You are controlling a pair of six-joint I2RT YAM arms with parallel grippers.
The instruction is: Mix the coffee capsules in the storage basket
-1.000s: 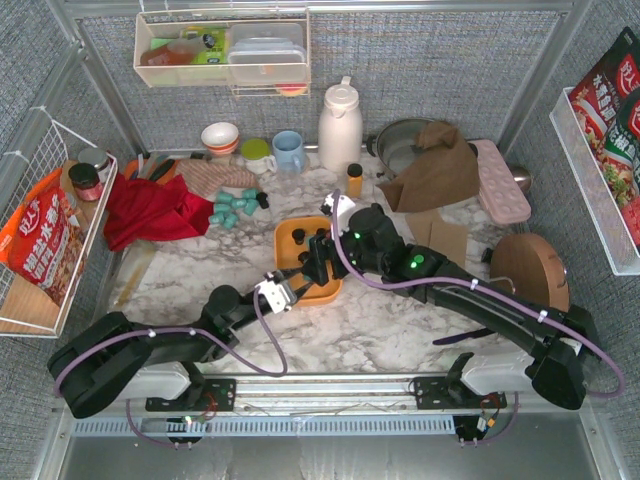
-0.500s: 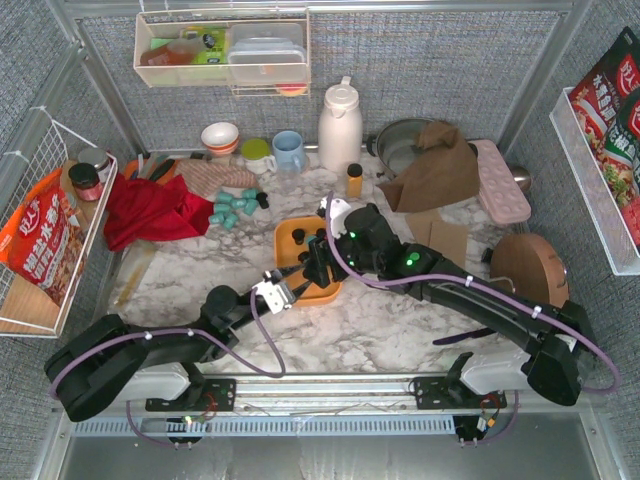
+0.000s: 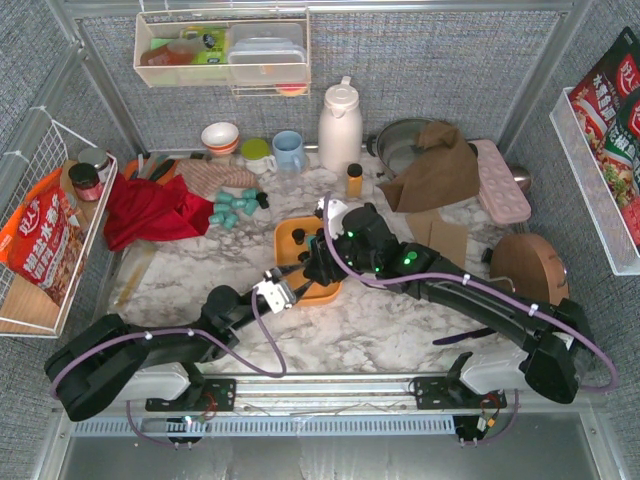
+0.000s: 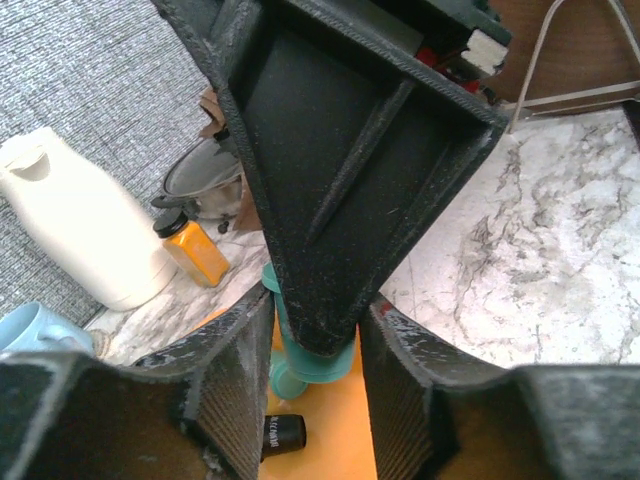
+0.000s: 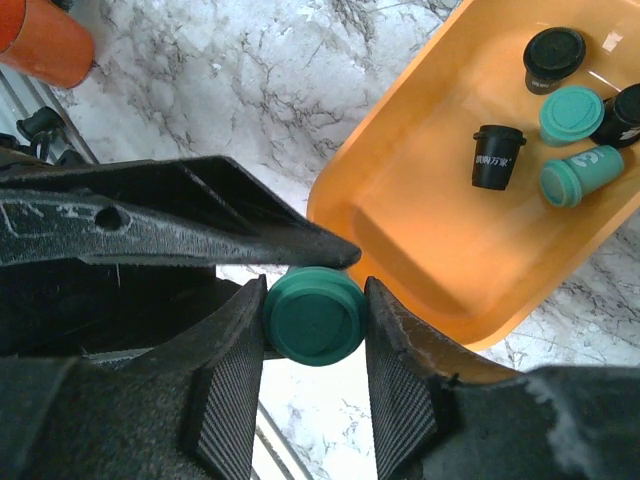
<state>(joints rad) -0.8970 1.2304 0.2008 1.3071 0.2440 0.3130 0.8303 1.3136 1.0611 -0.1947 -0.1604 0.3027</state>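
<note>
The orange storage basket [image 3: 290, 238] sits mid-table, with teal and black coffee capsules [image 5: 572, 115] in it. Both grippers meet over its near edge. My right gripper [image 5: 315, 320] is shut on a teal capsule [image 5: 312, 315], a pad against each side. The fingers of my left gripper [image 3: 297, 281] stand on either side of that capsule. In the left wrist view my left gripper [image 4: 315, 345] straddles the right gripper's finger and the same teal capsule [image 4: 310, 362]; whether its pads still press it does not show. More teal capsules [image 3: 235, 207] lie loose on the table, left of the basket.
A small amber bottle [image 3: 354, 180], a white thermos [image 3: 340, 125], a blue mug [image 3: 289, 150] and bowls stand behind the basket. A red cloth [image 3: 150, 212] lies at the left, and a brown cloth over a pot [image 3: 435, 165] is at the back right. A white wire basket [image 3: 45, 235] hangs on the left wall.
My right gripper's jaws have closed onto the teal capsule by the basket's near edge. The left gripper stays close against it and has hardly moved.
</note>
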